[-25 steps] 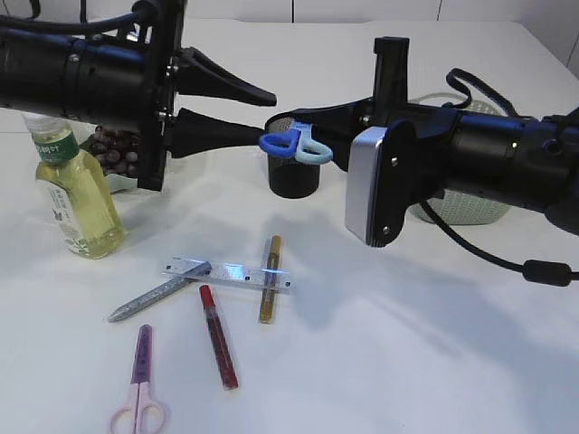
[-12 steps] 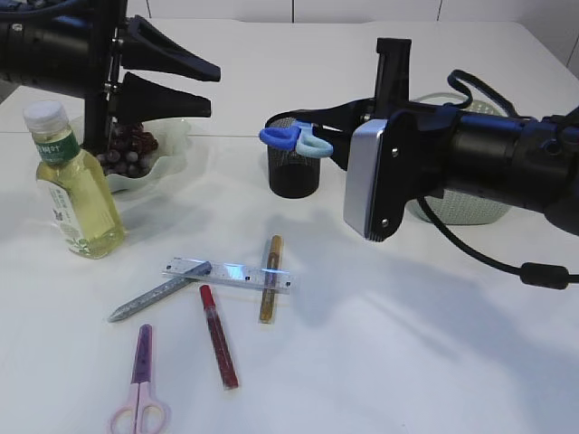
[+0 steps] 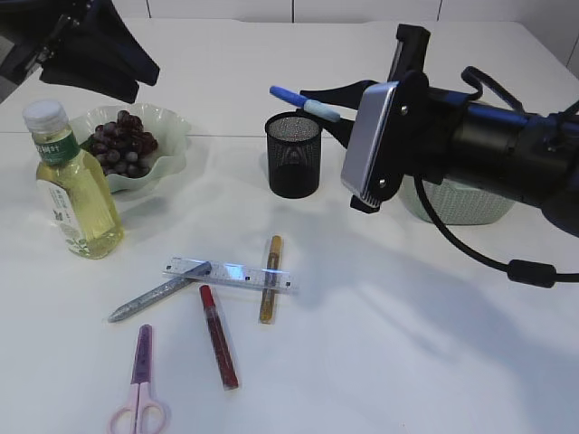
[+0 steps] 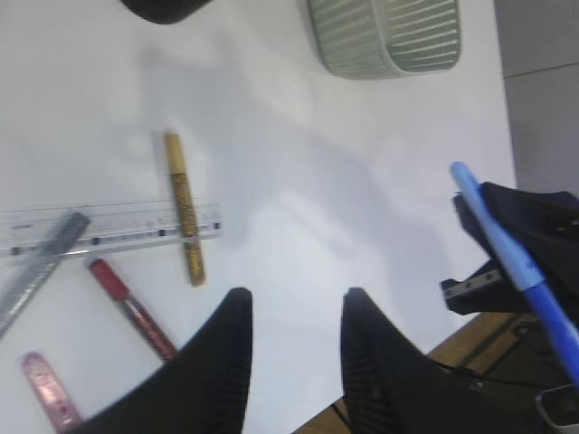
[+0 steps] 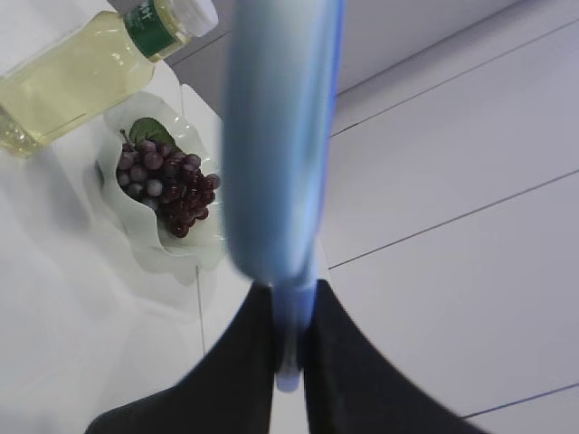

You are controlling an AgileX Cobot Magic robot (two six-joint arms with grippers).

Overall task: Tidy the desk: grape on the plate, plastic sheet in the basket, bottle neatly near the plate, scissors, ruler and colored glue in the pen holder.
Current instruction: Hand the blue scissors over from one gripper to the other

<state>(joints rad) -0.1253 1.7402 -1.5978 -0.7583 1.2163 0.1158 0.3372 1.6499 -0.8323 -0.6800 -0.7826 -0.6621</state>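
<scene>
One white bench [image 3: 434, 362] fills the scene, a pale panelled wall behind it. Largest on it is the green ribbed basket [image 3: 452, 203], partly hidden by the right arm. Next, the plate [image 3: 172, 149] with grapes [image 3: 122, 145], the bottle [image 3: 77, 194] just beside it, and the black mesh pen holder [image 3: 293, 155]. The ruler [image 3: 231, 274], three glue sticks and pink scissors [image 3: 140, 389] lie loose in front. The right hand [image 3: 321, 101] pinches blue scissors [image 3: 303, 102] above the holder; the left hand [image 4: 294, 330] hangs spread, holding nothing.
</scene>
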